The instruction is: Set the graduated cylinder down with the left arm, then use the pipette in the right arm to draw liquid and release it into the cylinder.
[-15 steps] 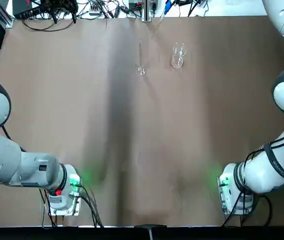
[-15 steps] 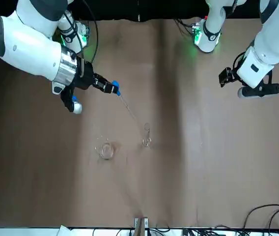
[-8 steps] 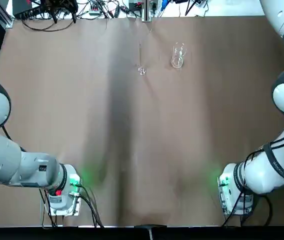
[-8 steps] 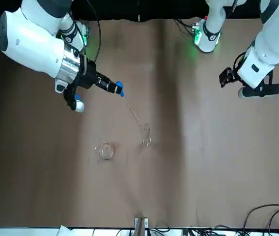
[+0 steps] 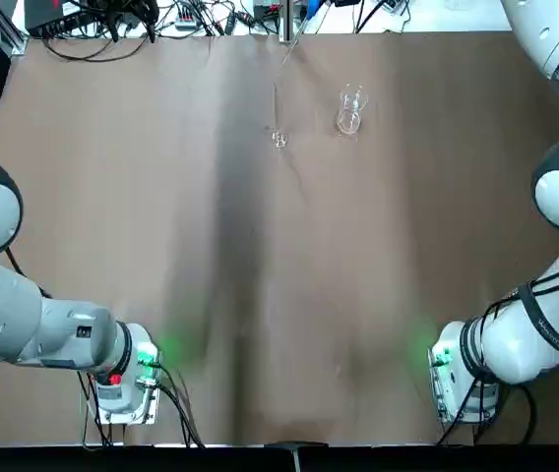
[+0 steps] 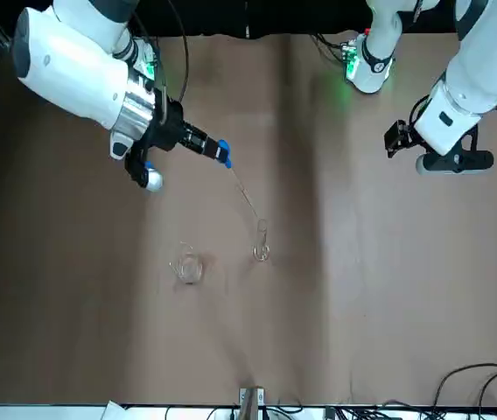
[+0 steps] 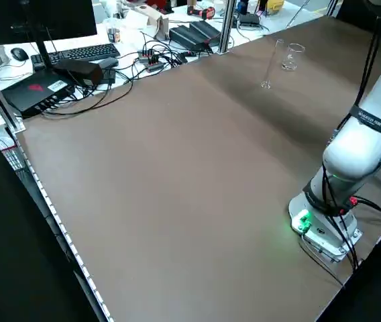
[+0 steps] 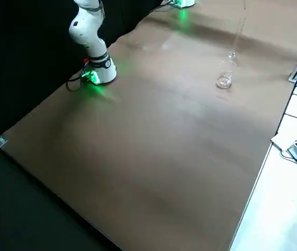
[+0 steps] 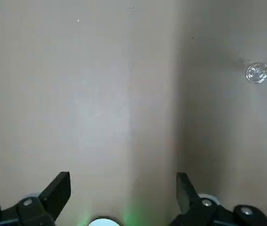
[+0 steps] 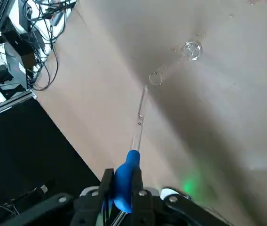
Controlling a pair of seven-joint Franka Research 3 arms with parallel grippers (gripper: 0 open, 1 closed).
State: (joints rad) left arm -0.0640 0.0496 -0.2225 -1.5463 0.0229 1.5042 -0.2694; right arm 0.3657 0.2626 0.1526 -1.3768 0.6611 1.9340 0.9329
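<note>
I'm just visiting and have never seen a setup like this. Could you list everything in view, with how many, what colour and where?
graduated cylinder: one, clear, upright mid-table toward the far edge
beaker: one, clear, beside the cylinder on the robot's right
pipette: one, clear with blue bulb, tip just above the cylinder's mouth
table: one, brown
cables and electronics: several, mostly black, beyond the far edge
right pincer: one, black, raised above the table, shut on the pipette bulb
left pincer: one, black, open, empty, raised over the robot's left half
</note>
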